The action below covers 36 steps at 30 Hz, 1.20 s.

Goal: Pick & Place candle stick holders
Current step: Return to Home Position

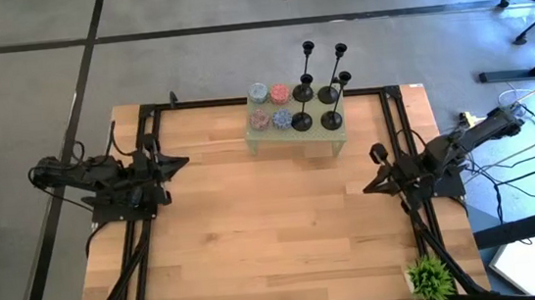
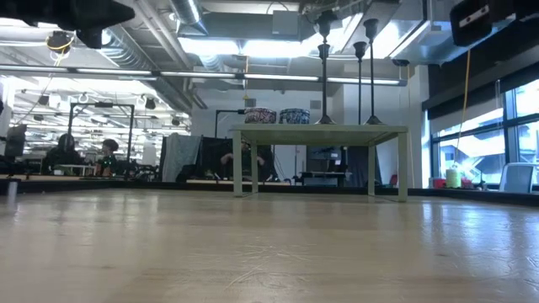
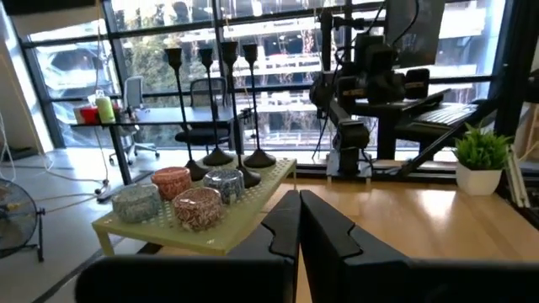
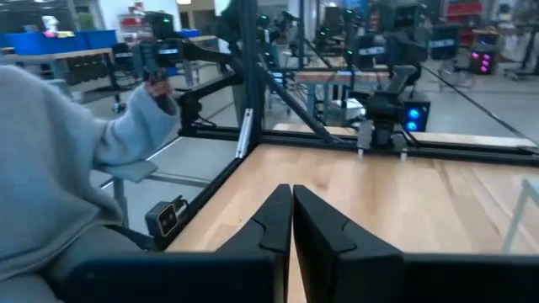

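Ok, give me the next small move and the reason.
Probably let both arms settle at rest. All four candle stick holders stand on the green shelf beside the candles; the left gripper and the right gripper sit at opposite sides of the table, fingers shut and empty.

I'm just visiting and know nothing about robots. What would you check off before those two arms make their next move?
1. Four candle stick holders upright on the shelf: ok.
2. Four scented candles on the shelf beside them: ok.
3. Left end effector shut and empty: ok.
4. Right end effector shut and empty: ok.
5. Person's sleeve at a safe distance: cannot tell.
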Each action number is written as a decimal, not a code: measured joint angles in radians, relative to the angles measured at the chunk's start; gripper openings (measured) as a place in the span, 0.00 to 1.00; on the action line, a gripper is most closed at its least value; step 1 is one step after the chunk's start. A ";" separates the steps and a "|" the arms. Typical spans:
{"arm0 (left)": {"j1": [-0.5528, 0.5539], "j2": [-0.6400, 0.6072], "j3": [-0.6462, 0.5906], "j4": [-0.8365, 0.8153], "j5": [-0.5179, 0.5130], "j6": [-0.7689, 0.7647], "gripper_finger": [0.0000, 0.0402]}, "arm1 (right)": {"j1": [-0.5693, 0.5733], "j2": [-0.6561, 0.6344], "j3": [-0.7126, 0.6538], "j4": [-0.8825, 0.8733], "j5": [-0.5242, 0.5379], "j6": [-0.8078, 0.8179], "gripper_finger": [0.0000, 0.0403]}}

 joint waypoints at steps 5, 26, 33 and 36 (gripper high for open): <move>0.000 -0.016 -0.054 0.142 -0.033 0.054 0.01 | 0.000 -0.051 -0.055 0.020 -0.040 -0.041 0.04; 0.001 -0.026 -0.231 0.360 0.084 0.096 0.01 | 0.000 -0.195 -0.227 0.090 -0.065 -0.166 0.04; 0.002 -0.017 -0.273 0.384 0.079 0.079 0.01 | 0.000 -0.218 -0.264 0.134 -0.084 -0.201 0.04; 0.016 -0.018 -0.312 0.467 0.061 0.115 0.01 | 0.000 -0.219 -0.279 0.144 -0.083 -0.212 0.04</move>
